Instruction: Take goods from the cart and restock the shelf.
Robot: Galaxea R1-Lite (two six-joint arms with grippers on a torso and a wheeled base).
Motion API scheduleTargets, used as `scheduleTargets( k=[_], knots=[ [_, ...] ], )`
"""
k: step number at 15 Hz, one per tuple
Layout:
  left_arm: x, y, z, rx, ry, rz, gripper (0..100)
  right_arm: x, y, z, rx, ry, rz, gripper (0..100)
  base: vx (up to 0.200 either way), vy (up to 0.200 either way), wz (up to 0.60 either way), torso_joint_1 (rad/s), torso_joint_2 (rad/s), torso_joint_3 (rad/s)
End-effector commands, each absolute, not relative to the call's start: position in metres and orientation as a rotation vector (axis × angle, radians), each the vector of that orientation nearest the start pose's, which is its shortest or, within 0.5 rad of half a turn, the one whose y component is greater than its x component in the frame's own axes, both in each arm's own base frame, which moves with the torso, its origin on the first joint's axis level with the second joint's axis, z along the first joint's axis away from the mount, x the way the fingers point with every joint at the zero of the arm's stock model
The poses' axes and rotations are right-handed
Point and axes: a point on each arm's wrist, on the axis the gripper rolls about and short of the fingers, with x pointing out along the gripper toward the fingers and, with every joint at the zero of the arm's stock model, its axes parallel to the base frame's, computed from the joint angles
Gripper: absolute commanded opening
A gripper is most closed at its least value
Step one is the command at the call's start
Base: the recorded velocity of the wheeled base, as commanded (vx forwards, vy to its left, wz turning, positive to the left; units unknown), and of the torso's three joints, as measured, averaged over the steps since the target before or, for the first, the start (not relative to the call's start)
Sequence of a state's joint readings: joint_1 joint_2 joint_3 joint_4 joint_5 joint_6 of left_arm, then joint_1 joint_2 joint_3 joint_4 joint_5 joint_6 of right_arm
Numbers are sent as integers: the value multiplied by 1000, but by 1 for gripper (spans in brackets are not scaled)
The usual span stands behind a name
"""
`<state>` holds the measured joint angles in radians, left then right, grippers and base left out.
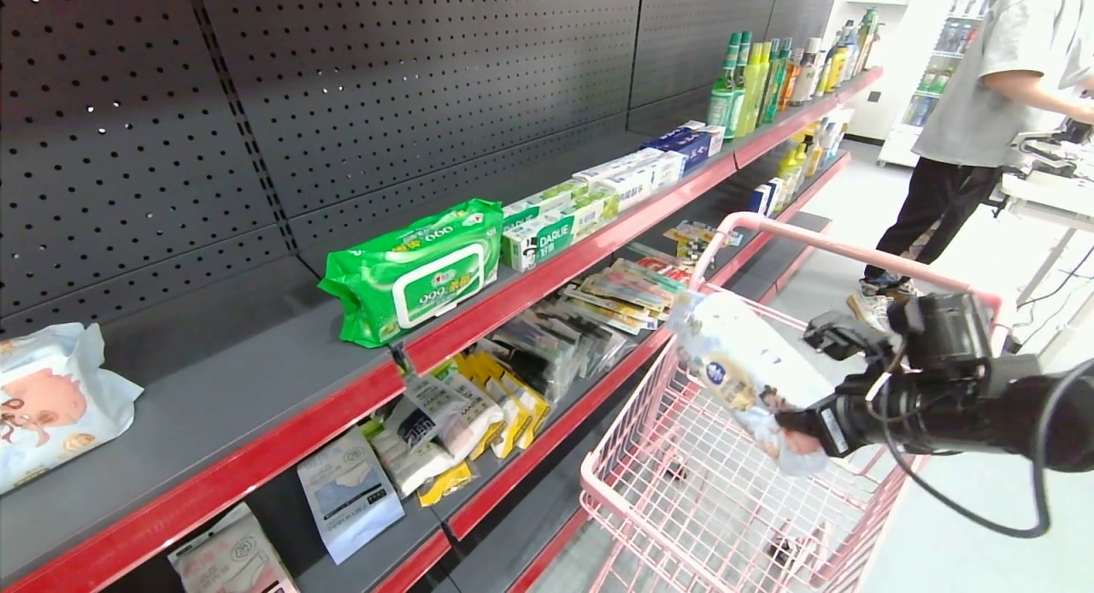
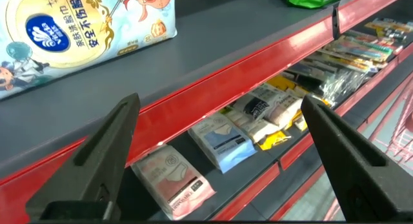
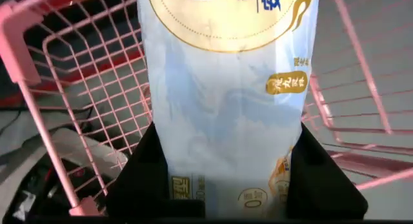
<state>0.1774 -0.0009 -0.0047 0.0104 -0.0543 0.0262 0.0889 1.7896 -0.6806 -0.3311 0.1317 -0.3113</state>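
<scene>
The right gripper is clamping its fingers on the lower end of a pale wipes pack, which is hanging in the air over the pink cart, tilting with its upper end toward the shelf (the right wrist view is showing the black fingers pressing on both sides of the wrapper, with the cart's wire mesh below). The left gripper is hovering with its fingers spread wide and holding nothing, just in front of the shelf's red edge. A white wipes pack is lying on that shelf board, and a green wipes pack is sitting farther along it.
</scene>
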Motion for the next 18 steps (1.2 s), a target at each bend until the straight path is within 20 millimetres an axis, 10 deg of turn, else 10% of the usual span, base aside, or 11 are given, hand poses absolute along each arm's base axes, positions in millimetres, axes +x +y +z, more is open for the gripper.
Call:
scheduleTargets(
  k=[1,3,7,18],
  knots=[
    [-22,-5,75,13,8,124,100,218,10,202,-226,482,154,0,0,0,0,0,0,0],
    [-22,-5,75,2,6,124,100,151,1,225,-228,421,91,0,0,0,0,0,0,0],
    [-22,-5,75,4,6,124,100,77,-5,224,-214,413,20,0,0,0,0,0,0,0],
    [-22,-5,75,4,6,124,100,38,-2,184,-222,395,20,0,0,0,0,153,-354,-199]
  ],
)
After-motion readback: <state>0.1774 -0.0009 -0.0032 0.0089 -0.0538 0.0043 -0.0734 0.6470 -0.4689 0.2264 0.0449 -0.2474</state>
